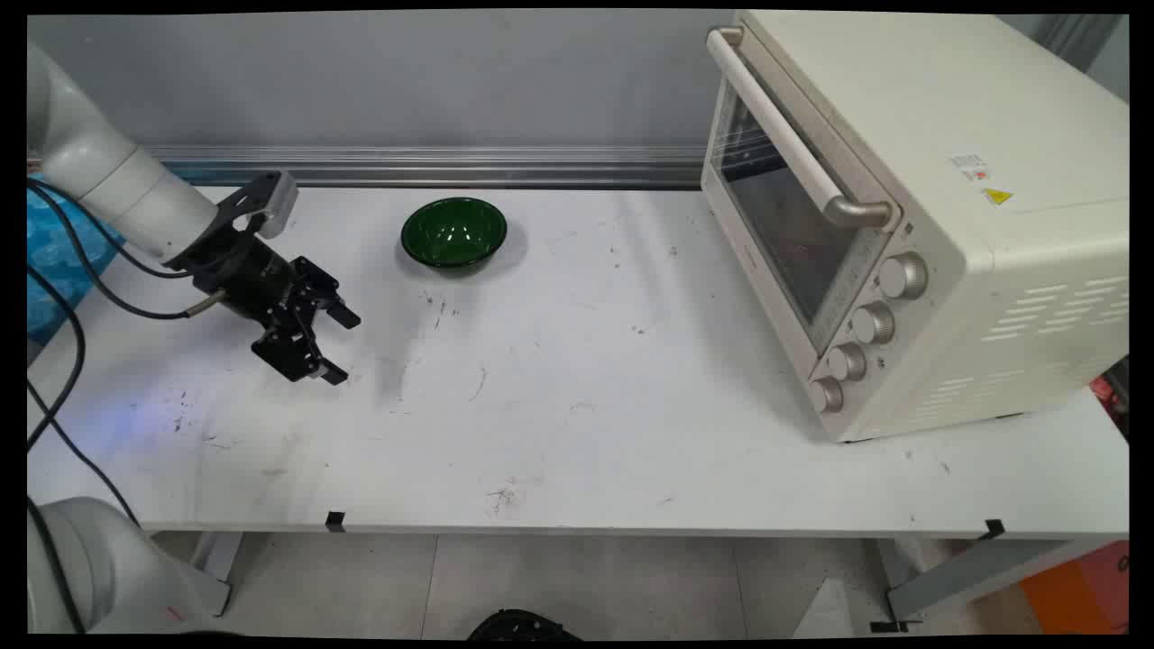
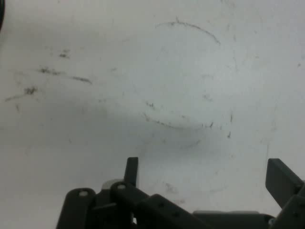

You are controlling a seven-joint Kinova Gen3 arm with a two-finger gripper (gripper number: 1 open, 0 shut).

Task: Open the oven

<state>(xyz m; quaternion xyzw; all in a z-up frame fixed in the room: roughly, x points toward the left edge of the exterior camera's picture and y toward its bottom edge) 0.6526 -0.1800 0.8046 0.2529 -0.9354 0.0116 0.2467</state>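
In the main view, the black two-finger gripper (image 1: 335, 347) hangs over the left part of the scuffed white table (image 1: 631, 433), tilted down and toward the right, its fingers spread apart with nothing between them. The nearest thing is the round, glossy dark-green bowl (image 1: 453, 233), which sits upright near the table's back edge, up and to the right of the gripper and well apart from it; bare tabletop lies between the two. Far to the right stands the cream-coloured toaster oven (image 1: 911, 216), with its long bar handle, closed glass door and a column of four metal knobs; it is angled toward the table's middle and lies well away from both gripper and bowl. Black cables trail from the arm at the left edge.

In the hand view, the gripper (image 2: 205, 174) shows both fingers rising from the bottom edge, wide apart and empty. Ahead of them is only marked white tabletop. A dark sliver at the top left corner may be the bowl's rim, though too little shows to be sure.
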